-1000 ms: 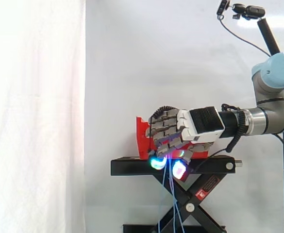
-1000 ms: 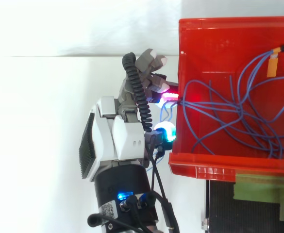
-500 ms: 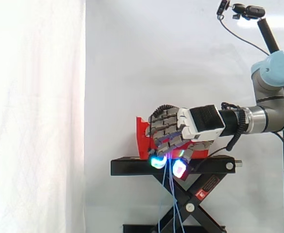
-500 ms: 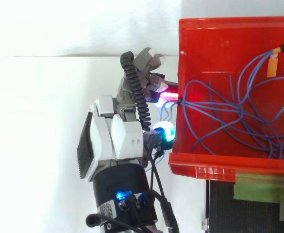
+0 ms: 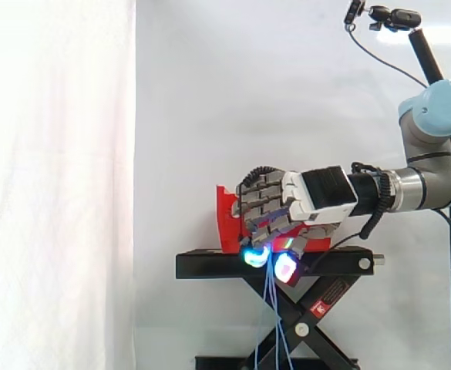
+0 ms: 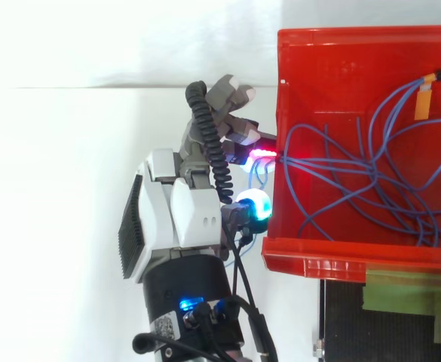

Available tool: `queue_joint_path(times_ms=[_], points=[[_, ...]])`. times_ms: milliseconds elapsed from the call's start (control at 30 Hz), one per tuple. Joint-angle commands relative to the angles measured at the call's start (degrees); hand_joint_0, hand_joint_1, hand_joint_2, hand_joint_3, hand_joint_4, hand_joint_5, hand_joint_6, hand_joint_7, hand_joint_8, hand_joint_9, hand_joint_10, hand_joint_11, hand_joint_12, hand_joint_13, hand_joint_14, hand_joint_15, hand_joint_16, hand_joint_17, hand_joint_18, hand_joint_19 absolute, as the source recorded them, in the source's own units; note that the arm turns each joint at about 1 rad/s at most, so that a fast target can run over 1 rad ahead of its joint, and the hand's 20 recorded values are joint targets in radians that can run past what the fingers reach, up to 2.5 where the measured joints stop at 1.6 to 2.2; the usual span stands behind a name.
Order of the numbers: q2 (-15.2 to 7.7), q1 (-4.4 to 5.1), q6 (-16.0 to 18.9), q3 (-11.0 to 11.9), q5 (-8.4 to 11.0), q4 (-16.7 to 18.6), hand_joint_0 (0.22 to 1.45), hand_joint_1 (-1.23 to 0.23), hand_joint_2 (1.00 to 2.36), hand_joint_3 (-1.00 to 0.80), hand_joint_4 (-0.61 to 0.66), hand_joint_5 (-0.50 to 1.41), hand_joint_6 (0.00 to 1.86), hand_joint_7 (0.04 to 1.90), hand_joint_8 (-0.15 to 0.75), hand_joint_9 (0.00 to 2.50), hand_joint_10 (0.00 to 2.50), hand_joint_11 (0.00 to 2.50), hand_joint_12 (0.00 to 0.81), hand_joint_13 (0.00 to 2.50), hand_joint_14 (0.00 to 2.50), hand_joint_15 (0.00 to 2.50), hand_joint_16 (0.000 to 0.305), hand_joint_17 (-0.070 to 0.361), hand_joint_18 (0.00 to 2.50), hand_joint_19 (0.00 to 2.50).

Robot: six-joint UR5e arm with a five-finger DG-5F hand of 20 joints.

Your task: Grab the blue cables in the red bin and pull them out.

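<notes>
Side view, far left: white curtain (image 5: 55, 185) in soft folds. Centre: red bin (image 5: 225, 220) seated on black scissor stand (image 5: 210, 266), largely covered by the hand (image 5: 271, 206) in front of it. Hand clenched, fingers curled downward against the bin's near wall and closed round the blue cables (image 5: 272, 297). Glowing fingertips (image 5: 253, 257), cyan and red-magenta, level with the stand's top plate. Several thin blue strands dropping from between the pads, down across the stand's crossed legs to the lower edge. Right: grey and light-blue arm (image 5: 433, 116) entering level from the right edge, with a black camera mount (image 5: 391, 17) above it. Top view, left: hand (image 6: 179, 219) outside the bin, close against its left wall, with one cyan pad and a red glow at the rim. Right: red bin (image 6: 356, 45) with blue cables (image 6: 377, 178) tangled loosely across its floor. A few strands gathered at the left wall and passing over the rim into the clenched fingers. Orange tag (image 6: 424, 96) on one strand near the upper right corner. Lower right: stand top bearing a green patch (image 6: 412, 302).
</notes>
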Motion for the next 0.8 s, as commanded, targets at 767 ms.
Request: queue_joint_path(times_ms=[767], points=[[0.0,-0.01,5.4,1.8,-1.6,-4.6,0.73,-0.89,1.0,-1.0,0.1,0.85,0.15,0.78,0.254,0.84,0.02,1.16,0.363,0.65,0.02,0.56,0.045,0.102,0.45,0.4]])
